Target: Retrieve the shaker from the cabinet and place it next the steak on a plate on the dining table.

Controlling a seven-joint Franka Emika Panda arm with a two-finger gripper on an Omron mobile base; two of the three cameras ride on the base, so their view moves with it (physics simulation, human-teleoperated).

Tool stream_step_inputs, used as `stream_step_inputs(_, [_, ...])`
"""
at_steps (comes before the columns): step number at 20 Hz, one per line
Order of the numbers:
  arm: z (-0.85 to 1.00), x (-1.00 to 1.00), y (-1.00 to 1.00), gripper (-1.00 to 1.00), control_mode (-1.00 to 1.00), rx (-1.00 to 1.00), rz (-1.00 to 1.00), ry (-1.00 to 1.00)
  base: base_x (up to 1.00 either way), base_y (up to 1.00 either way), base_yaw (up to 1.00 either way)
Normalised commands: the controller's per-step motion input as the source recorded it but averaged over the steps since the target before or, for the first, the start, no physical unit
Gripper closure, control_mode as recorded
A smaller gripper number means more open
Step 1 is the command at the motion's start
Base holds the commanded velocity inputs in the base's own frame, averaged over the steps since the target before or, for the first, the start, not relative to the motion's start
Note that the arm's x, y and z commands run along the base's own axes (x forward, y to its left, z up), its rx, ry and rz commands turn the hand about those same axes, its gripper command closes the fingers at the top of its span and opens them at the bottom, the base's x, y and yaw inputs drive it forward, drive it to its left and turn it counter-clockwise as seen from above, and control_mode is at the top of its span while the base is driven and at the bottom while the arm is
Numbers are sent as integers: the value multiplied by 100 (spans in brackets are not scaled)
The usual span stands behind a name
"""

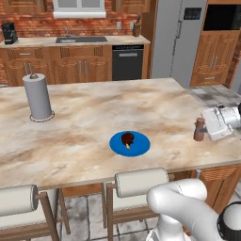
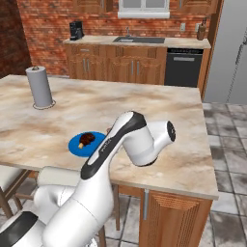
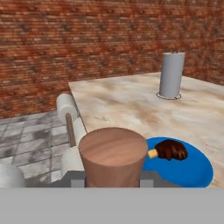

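My gripper (image 1: 202,129) is shut on the small reddish-brown shaker (image 1: 199,130), held upright over the right end of the dining table (image 1: 94,110). The hand view has the shaker (image 3: 113,155) large between my fingertips. To its left on the table lies the blue plate (image 1: 136,147) with the dark steak (image 1: 127,138) on it. That plate (image 3: 192,168) and steak (image 3: 170,150) sit just beyond the shaker in the hand view. From the right base view, the plate (image 2: 76,145) and steak (image 2: 87,139) lie partly behind my arm. The wall cabinet is partly in view.
A tall grey paper towel roll (image 1: 37,97) stands at the table's far left. Cream cushioned stools (image 1: 141,181) line the near edge. Beyond the table are a counter with a sink (image 1: 80,40), a dishwasher (image 1: 127,61) and a fridge (image 1: 181,37).
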Motion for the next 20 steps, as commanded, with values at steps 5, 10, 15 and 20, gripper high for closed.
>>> stream_step_inputs(5, [-24,36,9,100,-100,1,4,0,0,0,0])
stream_step_inputs(10, [-27,41,4,100,-100,9,2,1,0,0,0])
stream_step_inputs(15, [-29,30,9,100,-100,9,3,0,0,0,0])
stream_step_inputs(20, [-23,31,7,100,-100,3,3,0,0,0,0])
